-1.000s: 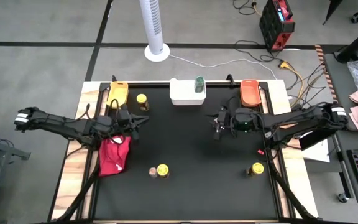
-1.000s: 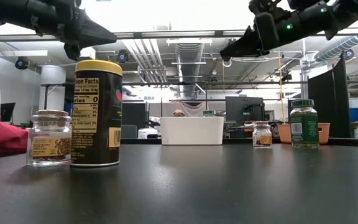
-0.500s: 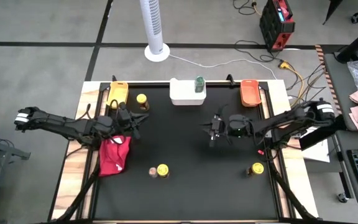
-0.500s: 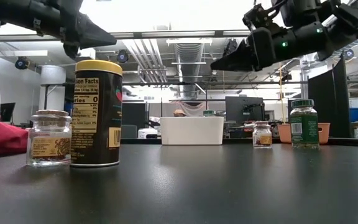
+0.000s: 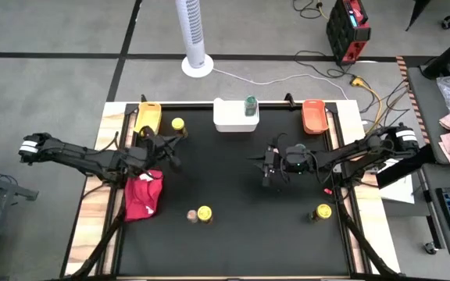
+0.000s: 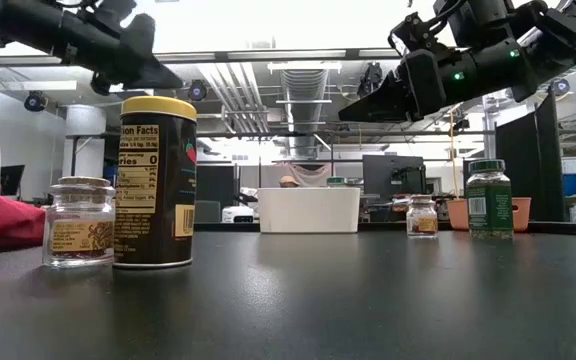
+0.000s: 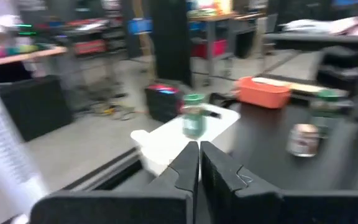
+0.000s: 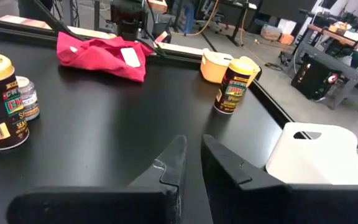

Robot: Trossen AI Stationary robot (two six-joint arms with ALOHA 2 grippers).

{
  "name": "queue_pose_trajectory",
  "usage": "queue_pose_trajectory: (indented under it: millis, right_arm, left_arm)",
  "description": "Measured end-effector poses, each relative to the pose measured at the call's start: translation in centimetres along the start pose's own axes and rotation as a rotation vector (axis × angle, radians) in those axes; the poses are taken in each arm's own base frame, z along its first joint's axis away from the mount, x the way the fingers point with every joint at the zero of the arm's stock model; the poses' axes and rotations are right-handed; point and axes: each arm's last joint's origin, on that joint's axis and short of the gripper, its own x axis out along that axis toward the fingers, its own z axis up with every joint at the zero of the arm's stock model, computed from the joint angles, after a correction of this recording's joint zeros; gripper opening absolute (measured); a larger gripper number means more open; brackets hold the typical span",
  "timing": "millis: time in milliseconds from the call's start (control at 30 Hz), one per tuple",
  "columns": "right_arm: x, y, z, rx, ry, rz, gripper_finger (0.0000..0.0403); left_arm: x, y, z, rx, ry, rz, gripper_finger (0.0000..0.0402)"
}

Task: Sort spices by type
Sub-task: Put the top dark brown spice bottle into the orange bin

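**Both grippers hang above the table, holding no jar**

The right gripper [image 5: 264, 166] hangs over the bare middle of the black table [image 5: 233, 234], its fingers nearly closed with only a thin gap between them and nothing in it. The left gripper [image 5: 172, 153] is raised at the table's left side, just above the red cloth [image 5: 144, 195], fingers pressed together and empty.

No spice jar touches either gripper. The yellow-lidded jar [image 5: 178, 126] stands beside the yellow tray [image 5: 148, 117], near the left gripper's tips. A large yellow-lidded jar [image 5: 205, 213] and a small clear jar [image 5: 191, 215] stand just beside each other toward the front, well apart from both grippers. Another yellow-lidded jar [image 5: 323, 211] stands at the front right. A green-lidded jar [image 5: 250, 104] rests at the right end of the white tray [image 5: 229, 117]; the orange tray [image 5: 314, 116] lies at the back right.

The low view shows both arms well clear of the tabletop, which the overhead view cannot settle. The right wrist view reads the labels on the jars. The left wrist view is blurred; a small jar near the orange tray there may be one more spice.
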Motion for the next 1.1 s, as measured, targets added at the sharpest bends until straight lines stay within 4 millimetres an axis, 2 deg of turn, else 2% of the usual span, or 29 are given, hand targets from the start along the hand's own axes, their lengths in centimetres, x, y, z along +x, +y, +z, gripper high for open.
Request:
queue_pose_trajectory:
  millis: [167, 300, 467, 633, 733, 867, 1100]
  right_arm:
    - [-0.1, -0.1, 0.1, -0.011, -0.006, -0.002, 0.0038]
    - [-0.1, -0.1, 0.2, -0.029, -0.008, -0.003, 0.0038]
    - [-0.3, -0.1, 0.4, -0.042, -0.016, -0.005, 0.0039]
    - [-0.5, -0.2, 0.6, -0.048, -0.009, -0.005, 0.0038]
    - [-0.6, -0.3, 0.7, -0.047, -0.014, -0.006, 0.0038]
    - [-0.6, -0.3, 0.7, -0.048, -0.008, -0.005, 0.0038]
    - [-0.6, -0.3, 0.6, -0.046, -0.002, -0.004, 0.0038]
  left_arm:
    - [0.9, 0.4, -0.4, 0.041, 0.018, 0.128, 0.003]
    - [2.0, 1.2, -0.1, 0.05, 0.047, 0.167, 0.0071]
    - [3.7, 3.0, 0.4, -0.003, 0.117, 0.103, 0.0154]
    - [5.0, 4.8, -0.2, 0.006, 0.165, 0.191, 0.0242]
    - [5.7, 5.3, -0.7, 0.049, 0.197, 0.211, 0.028]
    - [6.6, 5.6, -1.3, 0.102, 0.241, 0.182, 0.0307]
    - [8.3, 6.4, -2.7, 0.178, 0.316, 0.172, 0.031]
